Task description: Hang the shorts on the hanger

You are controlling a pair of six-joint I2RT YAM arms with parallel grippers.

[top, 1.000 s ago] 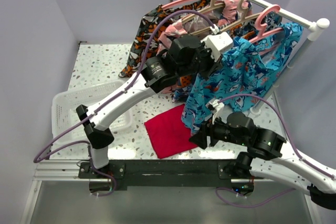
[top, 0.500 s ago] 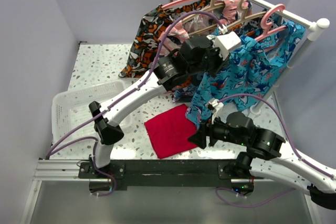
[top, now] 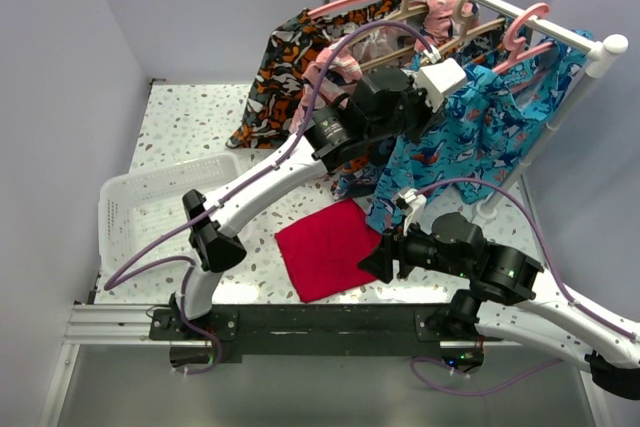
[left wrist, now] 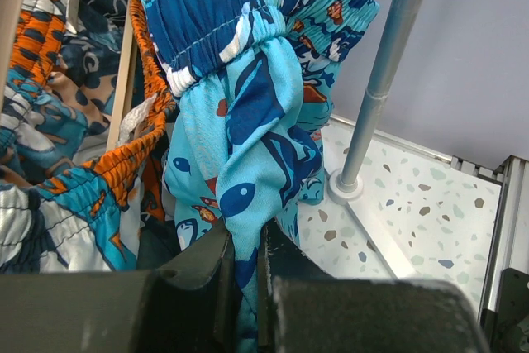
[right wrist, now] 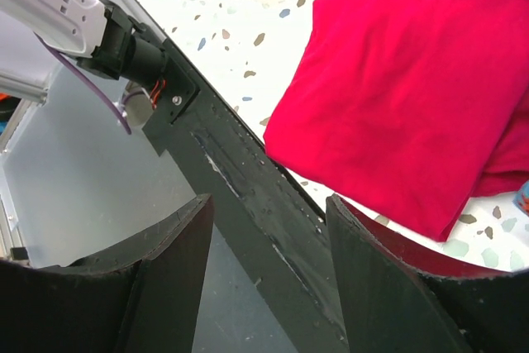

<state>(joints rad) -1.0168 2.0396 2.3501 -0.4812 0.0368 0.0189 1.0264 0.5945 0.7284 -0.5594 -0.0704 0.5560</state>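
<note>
1. Left gripper (left wrist: 246,269) is clamped on the shorts (left wrist: 248,121): at the bottom centre of its wrist view the two dark fingers are pressed together with a fold of the turquoise fabric pinched between them
2. From that pinch the fabric rises to a gathered elastic waistband near the top centre of the same view, with a grey pole (left wrist: 382,80) standing to its right
3. In the overhead view the left arm reaches to the upper middle of the frame, its wrist up against the shorts (top: 470,137), which hang in the upper right below the rail (top: 560,37)
4. Above them the hanger (top: 519,31), slim and pink, has its hook over the rail; how the shorts sit on its arms cannot be made out
5. Right gripper (right wrist: 269,274) has its fingers well apart with nothing between them, at the bottom of its wrist view over the dark base bar
6. Seen from above, this gripper (top: 377,262) is in the lower middle of the frame, just right of the red cloth (top: 322,247), which lies flat on the speckled table (top: 190,127)
7. A white basket (top: 130,207) sits at the left edge of the overhead view
8. Tan wooden hangers (top: 470,2) hang along the rail at top centre, with orange, navy and white patterned garments (top: 290,67) hanging to their left
</note>
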